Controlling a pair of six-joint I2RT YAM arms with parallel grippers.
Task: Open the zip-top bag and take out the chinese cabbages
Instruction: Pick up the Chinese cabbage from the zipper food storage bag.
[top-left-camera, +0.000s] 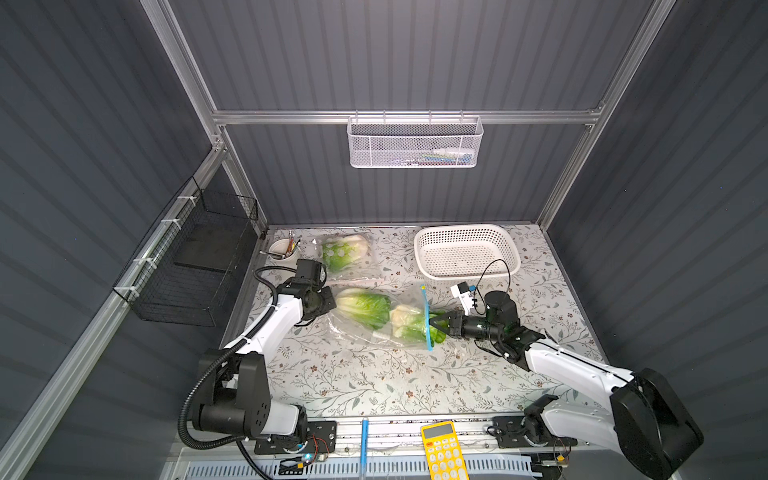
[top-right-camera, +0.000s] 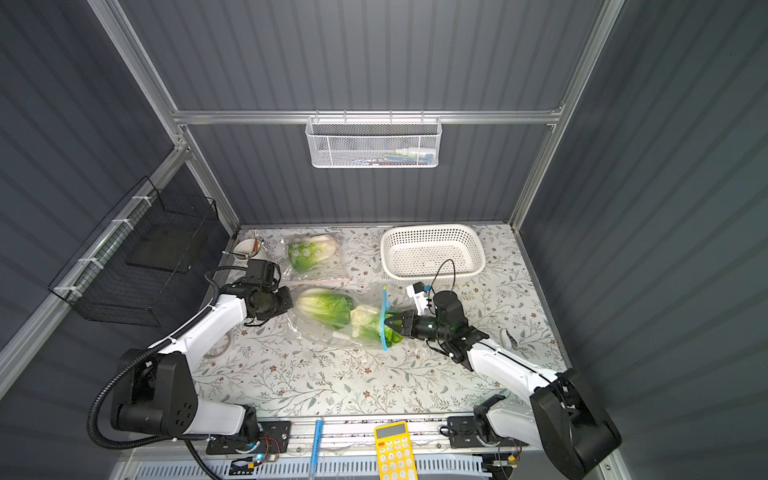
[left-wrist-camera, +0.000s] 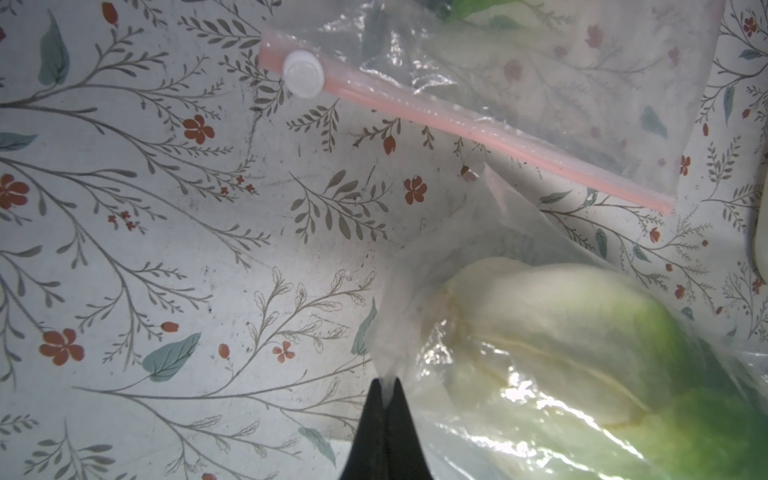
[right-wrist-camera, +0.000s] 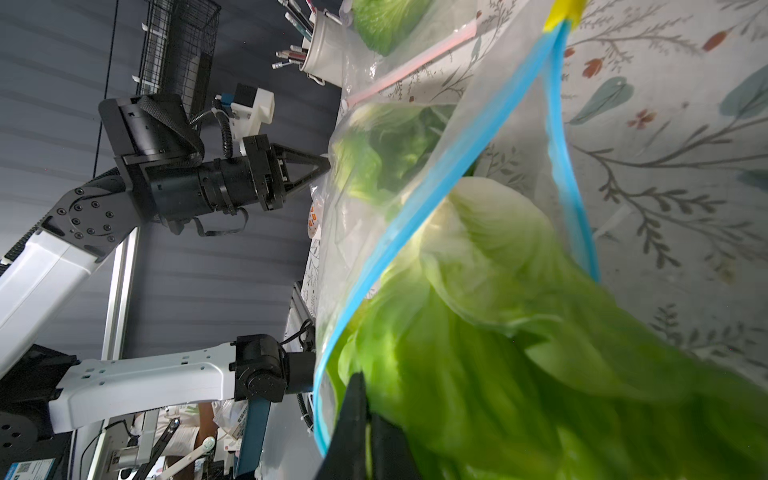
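The bag (top-left-camera: 353, 332) lies in the middle of the table (top-left-camera: 374, 386), with its blue zip (top-left-camera: 427, 320) at the right end. The right wrist view shows the mouth open, the 2 zip strips standing apart.

2 cabbages lie inside the bag. The left cabbage (top-left-camera: 365, 307) has its white base to the left. The right cabbage (top-left-camera: 405, 320) is at the mouth, and its green leaves poke out past the zip.

The left gripper (left-wrist-camera: 386, 392) is pinched on the bag's left end, where the plastic is drawn to a point between its closed fingers. The right gripper (top-left-camera: 434, 322) is at the mouth, its jaws narrow and clamped on the right cabbage's leaves; green shows between the fingers in its wrist view.

A pink-zip bag (top-left-camera: 357, 270) lies far left and holds a far cabbage (top-left-camera: 343, 251). A cup (top-left-camera: 279, 249) of pens stands just left of it. A white basket (top-left-camera: 419, 249) sits far right, and a yellow calculator (top-left-camera: 442, 449) lies at the near edge.
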